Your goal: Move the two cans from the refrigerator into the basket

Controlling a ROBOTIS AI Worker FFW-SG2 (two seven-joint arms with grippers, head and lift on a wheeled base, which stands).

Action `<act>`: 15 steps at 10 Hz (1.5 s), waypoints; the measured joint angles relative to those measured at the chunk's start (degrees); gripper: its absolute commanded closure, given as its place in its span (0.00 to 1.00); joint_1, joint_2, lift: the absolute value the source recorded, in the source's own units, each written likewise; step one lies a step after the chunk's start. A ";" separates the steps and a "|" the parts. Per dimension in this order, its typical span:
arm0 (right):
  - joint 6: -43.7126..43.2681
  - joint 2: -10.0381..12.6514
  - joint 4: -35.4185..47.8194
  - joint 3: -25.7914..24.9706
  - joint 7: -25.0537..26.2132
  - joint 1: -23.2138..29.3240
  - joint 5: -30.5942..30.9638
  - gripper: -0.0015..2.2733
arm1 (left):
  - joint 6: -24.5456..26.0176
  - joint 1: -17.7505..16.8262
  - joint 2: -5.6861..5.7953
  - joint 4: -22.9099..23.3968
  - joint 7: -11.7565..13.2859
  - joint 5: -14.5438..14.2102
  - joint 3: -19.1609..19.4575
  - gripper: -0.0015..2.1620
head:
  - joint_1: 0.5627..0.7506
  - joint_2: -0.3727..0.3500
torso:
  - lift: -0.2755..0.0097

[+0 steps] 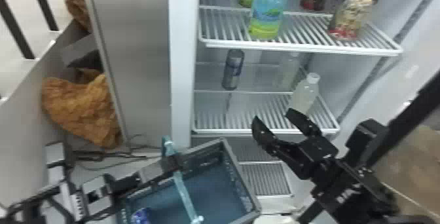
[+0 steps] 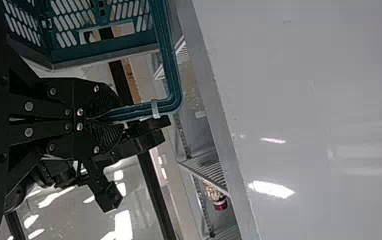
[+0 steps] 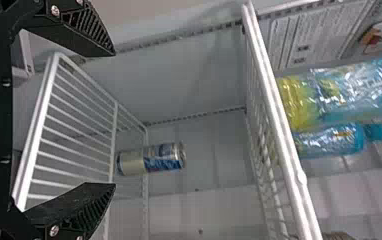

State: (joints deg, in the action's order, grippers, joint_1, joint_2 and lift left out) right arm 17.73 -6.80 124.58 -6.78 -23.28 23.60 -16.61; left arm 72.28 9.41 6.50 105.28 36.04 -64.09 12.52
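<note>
And we're at the refrigerator [image 1: 184, 76], where our right end effector [image 1: 273, 115] is wide open, poised around the front edge of the lower shelf [image 1: 268, 131]. Our target, the blue-and-silver can [image 3: 151, 159], is upright on that shelf, set back and over to our left, so it lies ahead and leftward of the open fingers. Its long axis is vertical, the fingers are spread sideways, and that looks like a good match for a grasp around its body. The right arm is clearly the nearer one; our left end effector [image 2: 119, 117] is closed on the basket handle [image 2: 167, 65], with the basket [image 1: 242, 178] hanging below the shelf, on our left. Down inside it sits something blue [image 1: 140, 216], probably can number one, so we judge this is the second pick. Watch the clear bottle [image 1: 305, 94], close beyond the right-hand finger, which a careless sweep could topple. The upper shelf [image 1: 304, 49] caps our headroom too, so we'd want to go in low, level and angled left
</note>
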 measured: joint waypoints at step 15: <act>-7.73 0.46 -26.28 6.03 7.42 -21.93 4.28 0.04 | 0.42 -0.08 -0.08 -0.03 -0.27 0.10 0.04 0.56 | 0.70 0.29 | 0.20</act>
State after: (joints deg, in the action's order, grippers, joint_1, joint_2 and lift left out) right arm 10.00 -6.34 98.30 -0.75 -15.86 1.67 -12.33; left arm 72.70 9.34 6.42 105.25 35.77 -63.98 12.57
